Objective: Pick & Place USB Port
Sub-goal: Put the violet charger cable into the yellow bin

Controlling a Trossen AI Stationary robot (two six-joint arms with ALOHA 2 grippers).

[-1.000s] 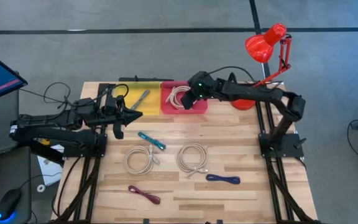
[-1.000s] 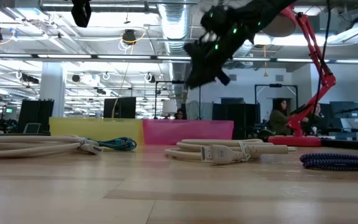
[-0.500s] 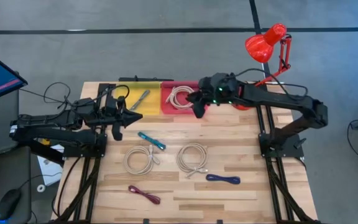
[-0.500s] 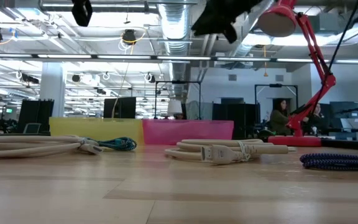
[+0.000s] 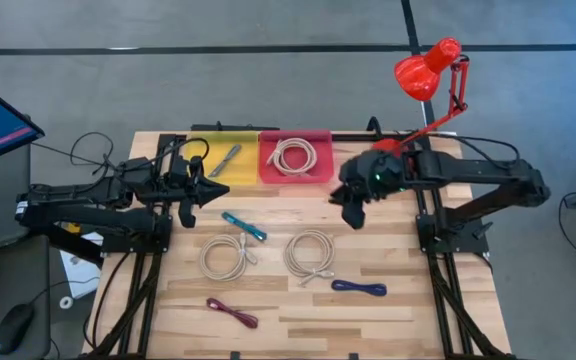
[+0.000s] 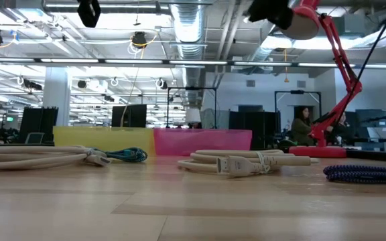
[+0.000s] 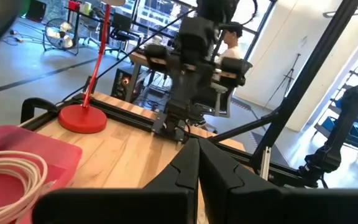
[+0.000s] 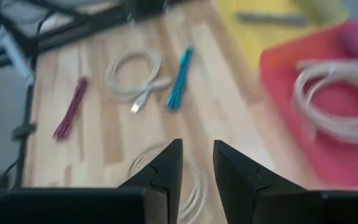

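Swinging away from the pink bin (image 5: 296,160), the right gripper (image 5: 353,215) now hangs over bare table beside it, jaws slightly apart and empty. A second ago it was above that bin, where 1 white cable (image 5: 293,155) now lies coiled. That drop looks finished. Next candidates: 2 white cables (image 5: 310,252), the teal (image 5: 244,225), blue (image 5: 359,288) and maroon (image 5: 232,313) ones. The left gripper (image 5: 218,187) waits shut near the yellow bin (image 5: 220,160).

Bright even overhead light, soft shadows; right wrist view motion-blurred.
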